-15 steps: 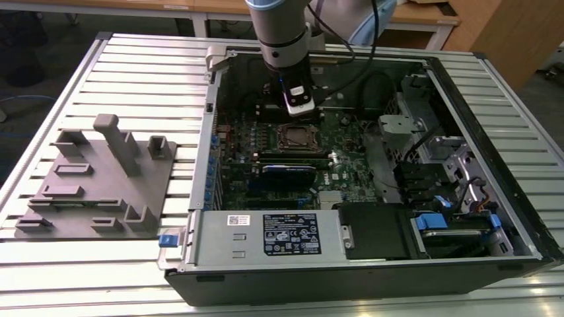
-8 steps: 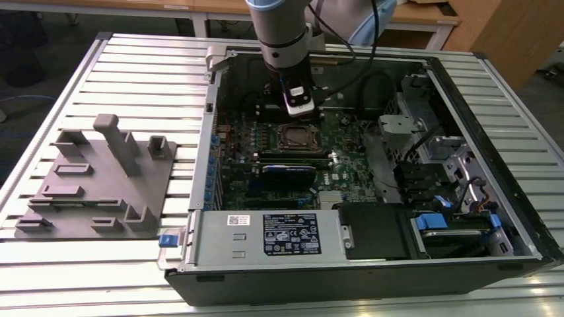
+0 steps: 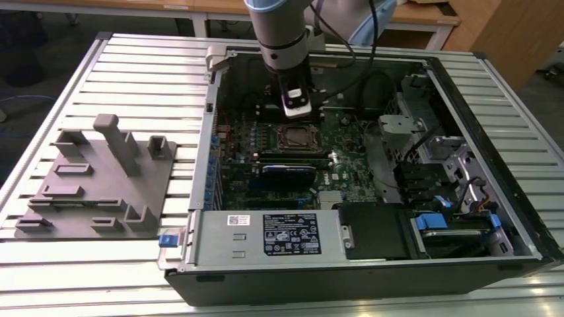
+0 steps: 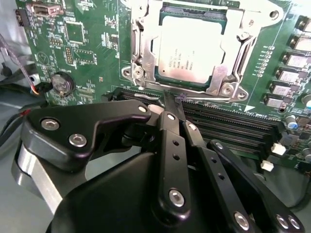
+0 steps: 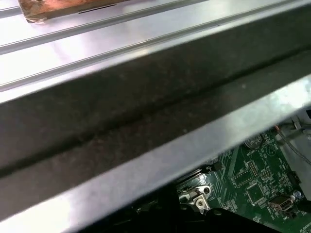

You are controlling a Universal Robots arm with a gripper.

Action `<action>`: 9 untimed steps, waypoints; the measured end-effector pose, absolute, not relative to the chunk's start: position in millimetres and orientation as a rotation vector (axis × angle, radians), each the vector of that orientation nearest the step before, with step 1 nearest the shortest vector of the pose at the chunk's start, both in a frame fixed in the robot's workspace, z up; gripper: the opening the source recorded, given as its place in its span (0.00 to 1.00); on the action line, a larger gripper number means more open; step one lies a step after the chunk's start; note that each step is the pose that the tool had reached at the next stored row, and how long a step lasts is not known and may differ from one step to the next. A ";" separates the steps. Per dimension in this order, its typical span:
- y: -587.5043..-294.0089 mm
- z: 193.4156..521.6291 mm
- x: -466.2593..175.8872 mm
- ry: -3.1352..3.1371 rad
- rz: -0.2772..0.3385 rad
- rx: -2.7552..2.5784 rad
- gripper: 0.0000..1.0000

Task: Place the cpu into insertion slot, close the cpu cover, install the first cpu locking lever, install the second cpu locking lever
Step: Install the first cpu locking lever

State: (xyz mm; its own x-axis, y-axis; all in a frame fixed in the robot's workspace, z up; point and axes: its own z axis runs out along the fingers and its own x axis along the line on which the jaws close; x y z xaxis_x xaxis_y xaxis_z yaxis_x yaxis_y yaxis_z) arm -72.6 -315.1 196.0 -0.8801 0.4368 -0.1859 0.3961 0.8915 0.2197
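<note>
Second wrist view: hand (image 4: 171, 98) closed

cpu (image 4: 190, 47) in insertion slot (image 4: 132, 73), cpu cover (image 4: 141, 46) around it, memory slots (image 4: 228, 124) beside, case (image 3: 352, 281) on table (image 3: 132, 59)

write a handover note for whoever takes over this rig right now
The gripper is shut with nothing visibly in it, its tip at the socket edge beside the memory slots.
The cpu sits in the insertion slot.
The cpu cover lies down over the cpu's edges.
Done: cpu placed, cover closed.
Left: the two locking levers; I cannot tell whether either is latched.
</note>
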 end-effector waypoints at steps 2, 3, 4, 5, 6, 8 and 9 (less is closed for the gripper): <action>-314.2 195.7 -72.6 2.825 0.256 0.643 0.11; -313.6 195.6 -72.7 2.824 0.256 0.646 0.11; -312.9 195.5 -72.7 2.823 0.255 0.649 0.11; -312.2 195.4 -72.6 2.823 0.255 0.651 0.11; -311.7 195.4 -72.6 2.822 0.254 0.653 0.11; -311.1 195.0 -72.7 2.819 0.249 0.659 0.11; -310.9 194.8 -72.7 2.818 0.248 0.663 0.11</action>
State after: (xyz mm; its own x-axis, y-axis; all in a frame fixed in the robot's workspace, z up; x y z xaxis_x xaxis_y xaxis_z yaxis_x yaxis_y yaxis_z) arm -72.7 -310.9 194.8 -0.8697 0.4563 -0.1884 0.4164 0.8831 0.2163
